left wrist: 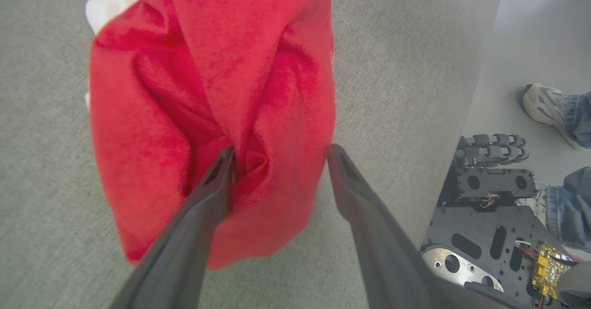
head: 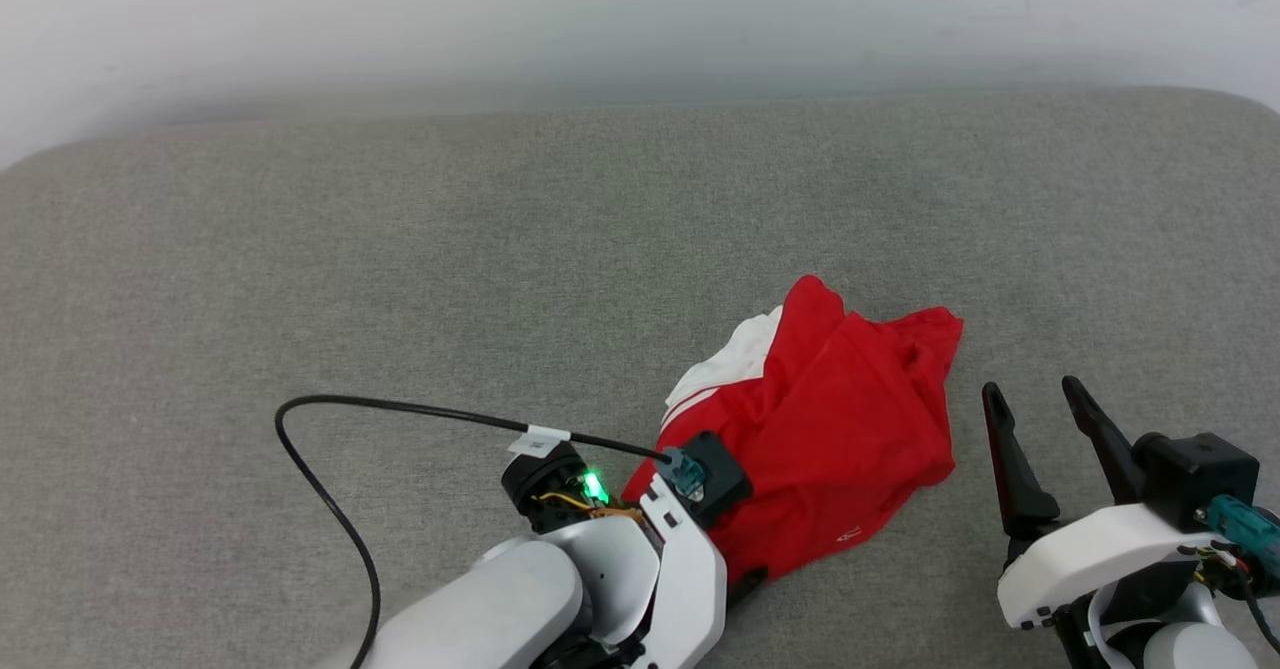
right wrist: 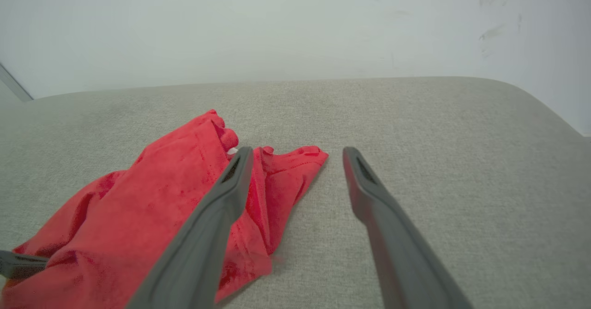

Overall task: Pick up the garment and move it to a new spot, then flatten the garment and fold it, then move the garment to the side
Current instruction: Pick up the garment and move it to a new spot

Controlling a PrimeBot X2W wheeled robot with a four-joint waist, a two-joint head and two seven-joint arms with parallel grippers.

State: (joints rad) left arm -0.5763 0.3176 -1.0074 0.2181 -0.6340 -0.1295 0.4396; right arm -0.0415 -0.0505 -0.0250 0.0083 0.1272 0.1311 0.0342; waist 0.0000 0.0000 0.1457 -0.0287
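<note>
at the far left of the head view a thin black cable [head: 420, 408] is looping over the grey woven padded surface [head: 500, 249] toward the left arm. the left gripper [left wrist: 280, 154] is sitting at the near-left edge of the crumpled red jersey t-shirt with white sleeves [head: 840, 429]. its two long dark fingers are standing apart, not yet clamped on anything. in the left wrist view one fingertip [left wrist: 226, 161] is poking into a deep fold of the red cloth. the other is lying just beside the heap's edge, over bare surface, so a raised ridge of fabric is sitting between them.

this is looking like the first step, the pick-up: the garment is lying bunched right of centre on the surface, one white sleeve peeking out at its far-left side, nothing flattened. the next move is probably calling for the left fingers to close on that ridge and take enough layers that the cloth is not slipping out on the lift.

further right, the right gripper [head: 1030, 389] is hovering just beside the garment's right edge, fingers apart and holding nothing; whether they are touching the surface i cannot tell. in the left wrist view a person's shoe [left wrist: 549, 110] is showing on the floor.
</note>
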